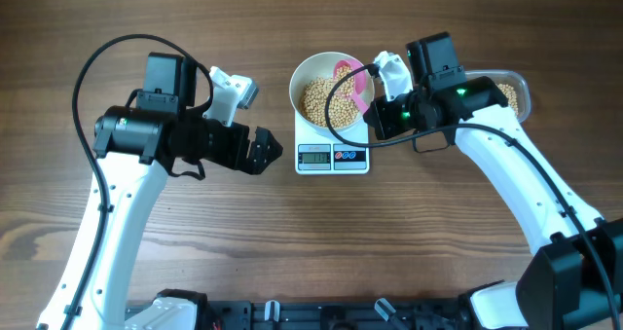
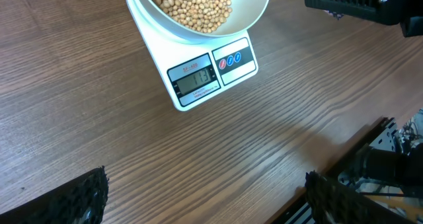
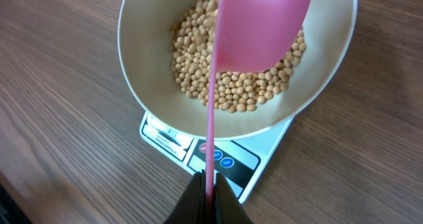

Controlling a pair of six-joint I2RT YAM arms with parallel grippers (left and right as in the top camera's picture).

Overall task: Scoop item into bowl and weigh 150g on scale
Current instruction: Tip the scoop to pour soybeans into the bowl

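In the overhead view the white bowl (image 1: 298, 89) sits on the scale (image 1: 332, 157) just above the middle of the frame, its rim overhanging the platform at the top. A heap of tan beans (image 1: 317, 98) covers its bottom. The scale's grey display and button panel face the lower edge of the frame (the digits are too small to read with confidence). The right tool (image 3: 209, 196) is pinched tight on the thin handle of a pink scoop (image 3: 263, 22), at the handle's end. In the right wrist view the handle rises straight from the closed fingertips at the bottom centre to the scoop's rounded head. The head hangs over the beans at the upper right of the bowl, its smooth back toward the camera; whether it touches the beans cannot be told. The left tool (image 1: 264, 153) stands left of the scale, near it but apart, with its jaws spread wide and nothing between them. In the left wrist view its two dark fingers (image 2: 82, 197) show in the lower corners, with bare wooden table (image 2: 79, 85) between them. At the upper right of the overhead frame a clear tub (image 1: 526, 94) with more beans lies partly hidden behind the right arm.
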